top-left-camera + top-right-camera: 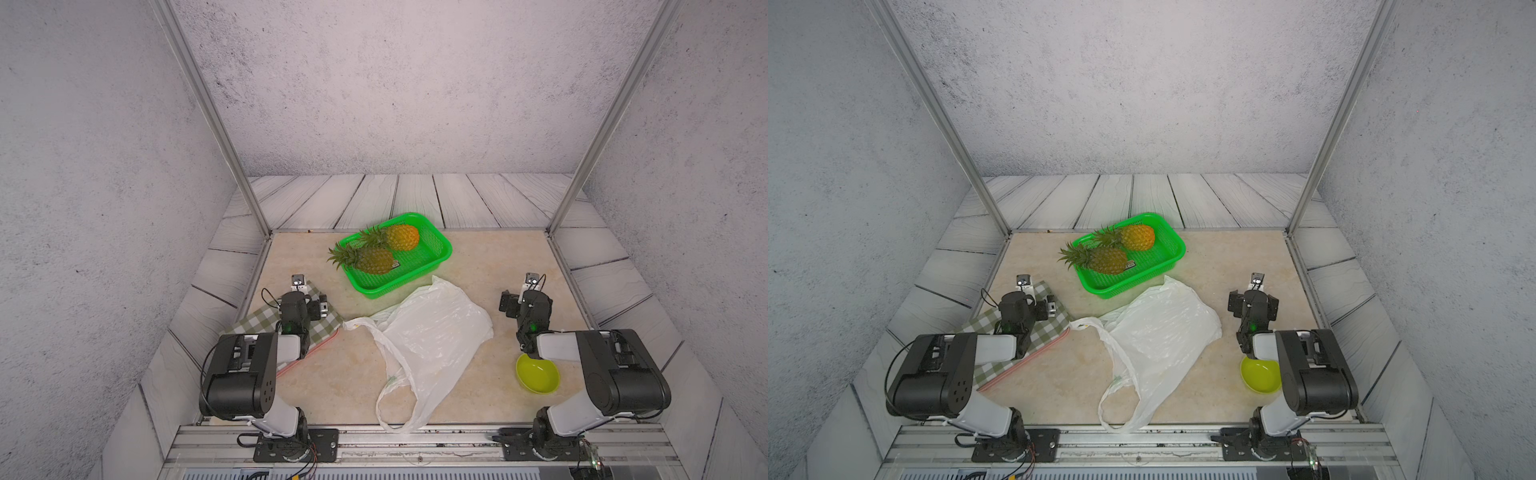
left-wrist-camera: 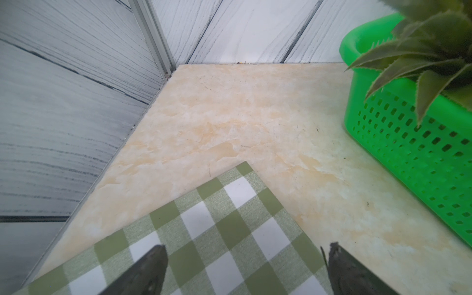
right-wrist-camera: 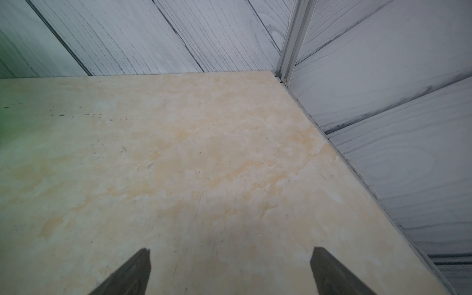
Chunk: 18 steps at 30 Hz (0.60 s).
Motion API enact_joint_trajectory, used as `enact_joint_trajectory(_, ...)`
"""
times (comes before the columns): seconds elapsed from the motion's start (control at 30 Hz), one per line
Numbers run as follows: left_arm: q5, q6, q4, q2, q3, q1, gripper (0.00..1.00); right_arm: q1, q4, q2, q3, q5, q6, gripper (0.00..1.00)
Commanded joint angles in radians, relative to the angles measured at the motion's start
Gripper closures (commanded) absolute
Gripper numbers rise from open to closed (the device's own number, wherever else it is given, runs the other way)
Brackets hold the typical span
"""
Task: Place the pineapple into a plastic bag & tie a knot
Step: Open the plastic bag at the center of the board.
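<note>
Mounting rail [image 1: 415, 442], bottom edge in both top views: carries the two arm bases.

Plastic bag [image 1: 432, 332], lower centre: lies flat and empty on the worktop [image 1: 332, 386], its handles [image 1: 362, 323] loose and untied.

Pineapples, two: nearer pineapple [image 1: 374, 259] and farther pineapple [image 1: 402, 237], both lying in the green basket [image 1: 415, 272] at centre frame, just above the bag's upper corner.

Left gripper [image 2: 245, 247]: jaws wide, empty, over a checked cloth [image 2: 229, 224]; left of the bag, apart from it.

Right gripper [image 3: 231, 250]: jaws wide, empty, over bare worktop; right of the bag, well apart from the fruit.

Yellow-green bowl [image 1: 536, 376]: lower right, beneath the right arm.

Progress, judged: nothing done. Picking a pineapple, bagging it and knotting the handles all remain.
</note>
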Motion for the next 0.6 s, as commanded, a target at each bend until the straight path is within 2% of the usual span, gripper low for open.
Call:
enact_joint_trajectory(0.0,-0.004,0.0,0.001,-0.014,0.015,-0.004,0.0,-0.001,-0.001,-0.018,0.005,-0.004,-0.001,0.01)
enact_joint_trajectory(0.57,-0.005,-0.001,0.0,-0.014,0.015,-0.003,0.0,-0.002,-0.001,-0.018,0.004,-0.005,-0.001,0.01)
